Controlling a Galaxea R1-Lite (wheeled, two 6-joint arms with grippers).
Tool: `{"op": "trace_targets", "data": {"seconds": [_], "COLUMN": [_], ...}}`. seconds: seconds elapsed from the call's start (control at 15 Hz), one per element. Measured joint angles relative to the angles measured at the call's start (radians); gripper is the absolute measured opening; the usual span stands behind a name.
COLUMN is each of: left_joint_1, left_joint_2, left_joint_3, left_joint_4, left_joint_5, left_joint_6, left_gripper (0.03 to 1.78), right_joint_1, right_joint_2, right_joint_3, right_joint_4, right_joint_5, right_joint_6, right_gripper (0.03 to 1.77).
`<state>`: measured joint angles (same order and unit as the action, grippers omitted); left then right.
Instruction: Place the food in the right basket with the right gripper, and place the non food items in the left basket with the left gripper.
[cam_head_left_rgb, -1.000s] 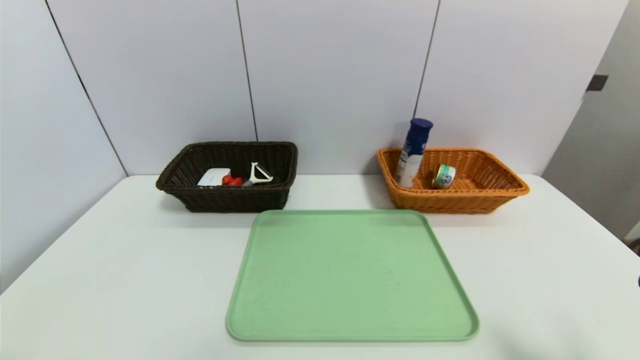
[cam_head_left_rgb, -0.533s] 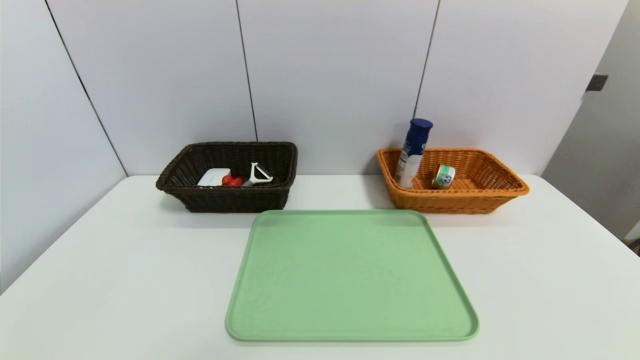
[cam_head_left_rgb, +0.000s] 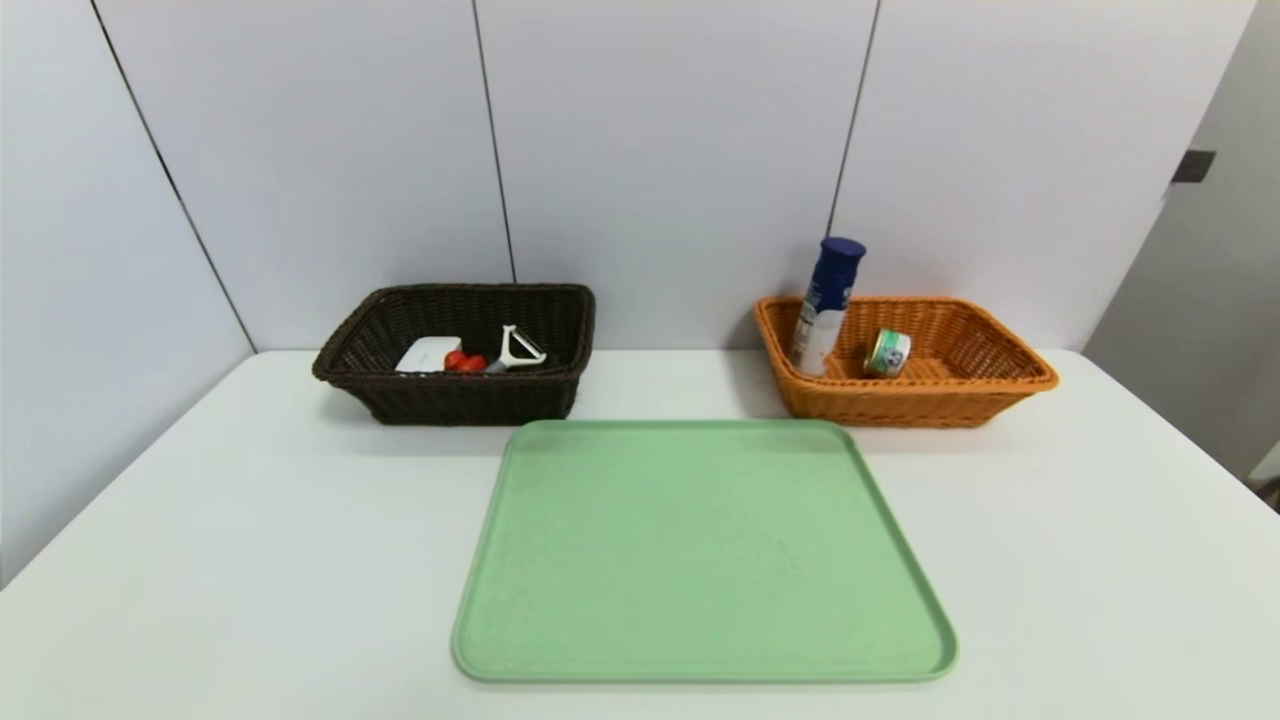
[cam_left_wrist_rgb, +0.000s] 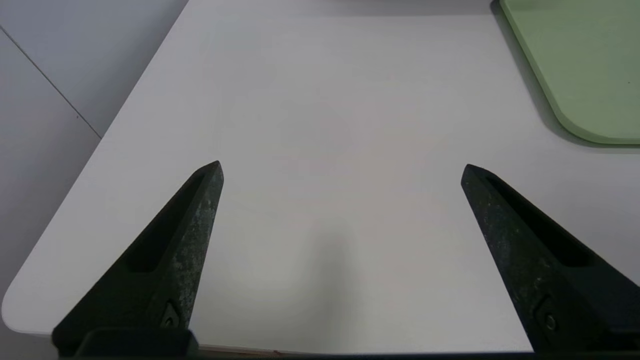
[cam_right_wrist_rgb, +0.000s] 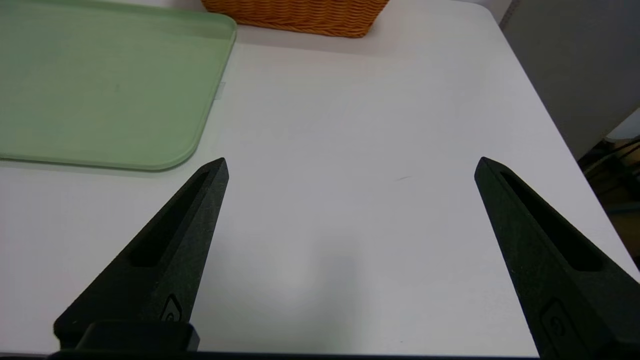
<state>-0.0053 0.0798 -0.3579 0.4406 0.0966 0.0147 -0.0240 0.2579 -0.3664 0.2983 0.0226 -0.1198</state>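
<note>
The green tray (cam_head_left_rgb: 700, 550) is lying mid-table. Behind its left corner the dark basket (cam_head_left_rgb: 455, 395) is holding case (cam_head_left_rgb: 428, 354), peeler (cam_head_left_rgb: 517, 348) and red lump (cam_head_left_rgb: 464, 361); behind its right corner the orange basket (cam_head_left_rgb: 905, 400) is holding bottle (cam_head_left_rgb: 825, 305) and tin (cam_head_left_rgb: 887, 352). Left gripper (cam_left_wrist_rgb: 342, 167) and right gripper (cam_right_wrist_rgb: 350, 165) are hovering beside the tray's near corners, spread wide, gripping nothing.

A white table (cam_head_left_rgb: 250, 520) with rounded corners is set against a pale panelled wall. Three things are carried directly on its top. A flat green tray (cam_head_left_rgb: 700, 550) is placed at the middle, toward the near edge. The dark brown left basket (cam_head_left_rgb: 455, 395) is stood at the far left, just beyond the tray's far-left corner. The orange-tan right basket (cam_head_left_rgb: 900, 400) is stood at the far right, just beyond the tray's far-right corner.
</note>
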Motion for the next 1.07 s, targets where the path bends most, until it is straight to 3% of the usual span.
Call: {"op": "trace_targets", "data": {"seconds": [0.47,0.6,0.87,1.07], "left_joint_1": [0.001,0.001,0.001,0.001], "left_joint_2": [-0.071,-0.078,-0.081,-0.081], "left_joint_3": [0.03,0.036,0.061,0.148], "left_joint_4": [-0.015,-0.042,-0.097,-0.217], "left_joint_5": [-0.006,-0.044,-0.094,-0.111], "left_joint_6": [0.039,0.059,0.09,0.099], "left_gripper": [1.69,1.69,1.69,1.69], "right_joint_1": [0.031,0.027,0.025,0.025], "right_joint_2": [-0.108,-0.186,-0.245,-0.257], "right_joint_3": [0.04,0.073,0.166,0.316], "right_joint_4": [0.006,-0.006,-0.202,-0.443], "right_joint_5": [-0.001,-0.004,-0.019,-0.009], "right_joint_6": [-0.009,-0.018,-0.049,-0.121], "right_gripper": [1.7,1.7,1.7,1.7]}}
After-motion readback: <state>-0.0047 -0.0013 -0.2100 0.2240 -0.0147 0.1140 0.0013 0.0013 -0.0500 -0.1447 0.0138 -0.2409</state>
